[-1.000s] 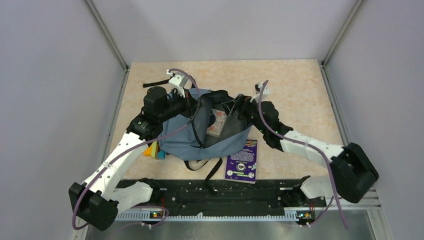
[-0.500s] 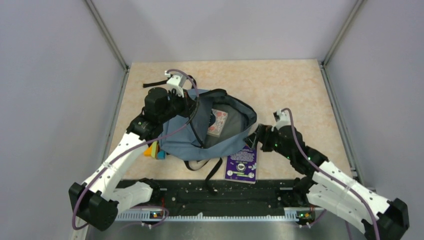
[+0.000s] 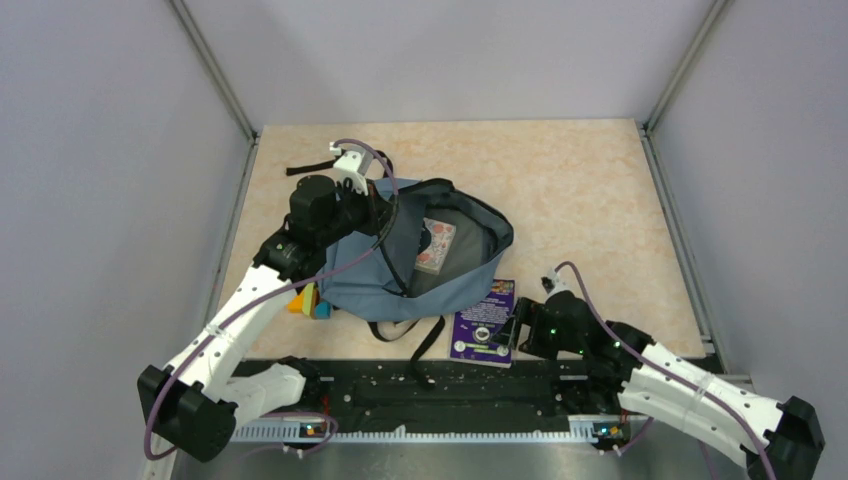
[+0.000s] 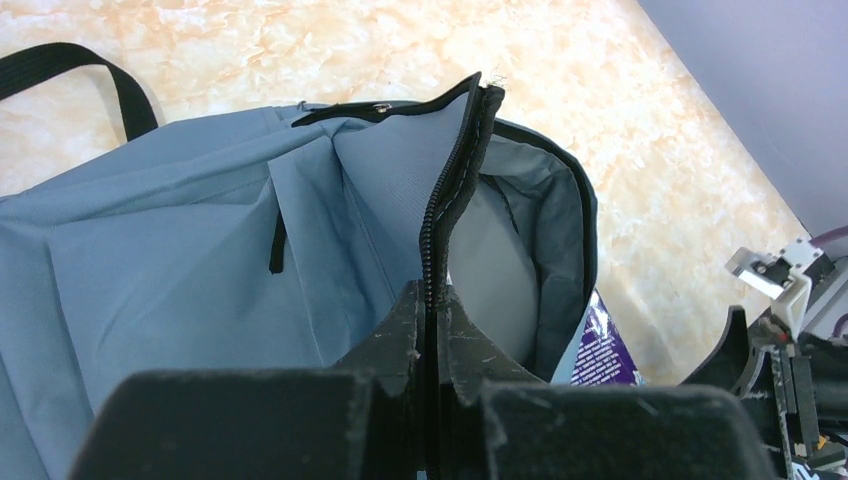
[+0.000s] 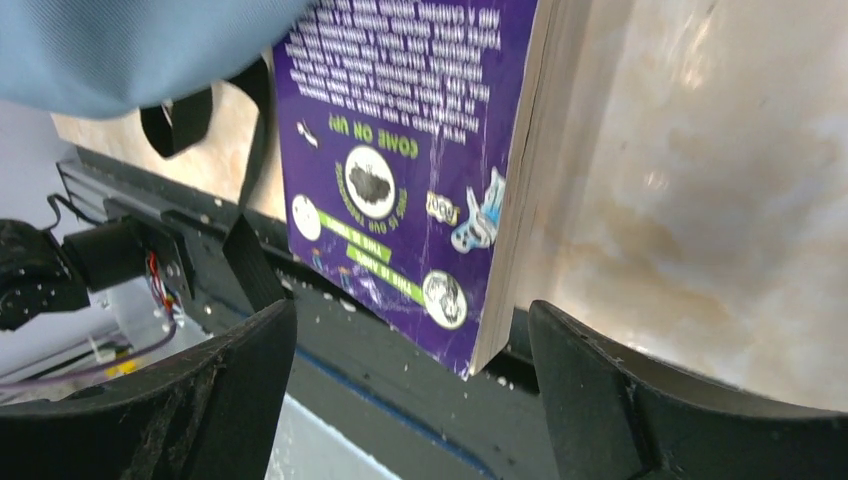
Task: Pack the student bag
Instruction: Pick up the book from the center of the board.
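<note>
Top and wrist views, packing in progress. The bag [image 3: 400, 270] lies on the table [image 3: 580, 190] left of centre, mouth facing right and gaping. The left gripper [image 4: 430, 300] stays clamped on the zip edge of that mouth, holding it up. A second ago the right arm reached to the far rim of the opening; it has since swung back and down to the near edge. The right gripper [image 5: 415, 340] now stands with jaws wide, at the near right corner of the purple book [image 3: 485, 320], not yet closed on it. The mouth has kept its shape with one support only. The book is probably the next item to go in.

A pale item [image 3: 435, 245] shows inside the bag, with the rest of the lining in shadow. The book's far end is covered by the bag's edge. Contact between fingers and book cannot be settled. Coloured pieces [image 3: 308, 300] at the bag's left side are half hidden by the left arm
</note>
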`<state>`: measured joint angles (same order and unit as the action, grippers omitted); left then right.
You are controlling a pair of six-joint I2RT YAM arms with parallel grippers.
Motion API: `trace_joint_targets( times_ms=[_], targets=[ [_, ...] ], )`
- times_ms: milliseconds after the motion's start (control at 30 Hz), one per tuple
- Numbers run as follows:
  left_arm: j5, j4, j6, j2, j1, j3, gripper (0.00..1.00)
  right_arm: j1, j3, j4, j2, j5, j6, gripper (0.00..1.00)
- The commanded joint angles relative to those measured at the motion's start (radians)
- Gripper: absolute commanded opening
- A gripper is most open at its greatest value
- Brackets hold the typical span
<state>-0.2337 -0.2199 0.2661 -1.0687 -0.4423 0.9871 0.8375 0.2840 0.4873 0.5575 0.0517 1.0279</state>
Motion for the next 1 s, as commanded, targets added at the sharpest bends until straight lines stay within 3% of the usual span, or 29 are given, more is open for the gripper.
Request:
trace_joint_targets(
  times_ms=[0,200,667,833,967],
  targets=[
    [0.01,0.031,0.001,0.035,-0.004,-0.002,0.0,0.09,-0.014,0.046,-0.012,-0.026,0.158,0.83],
    [0.009,0.03,0.002,0.034,-0.005,-0.004,0.0,0.147,-0.057,0.061,-0.027,-0.018,0.258,0.82],
    [-0.004,0.035,0.007,0.019,-0.005,-0.003,0.0,0.193,-0.208,-0.232,-0.014,-0.107,0.402,0.79],
    [-0.006,0.036,0.007,0.019,-0.005,-0.005,0.0,0.194,-0.24,-0.292,-0.007,-0.108,0.424,0.7],
    [-0.007,0.038,0.008,0.015,-0.006,-0.004,0.0,0.195,-0.249,-0.332,0.016,-0.111,0.426,0.54]
  ],
)
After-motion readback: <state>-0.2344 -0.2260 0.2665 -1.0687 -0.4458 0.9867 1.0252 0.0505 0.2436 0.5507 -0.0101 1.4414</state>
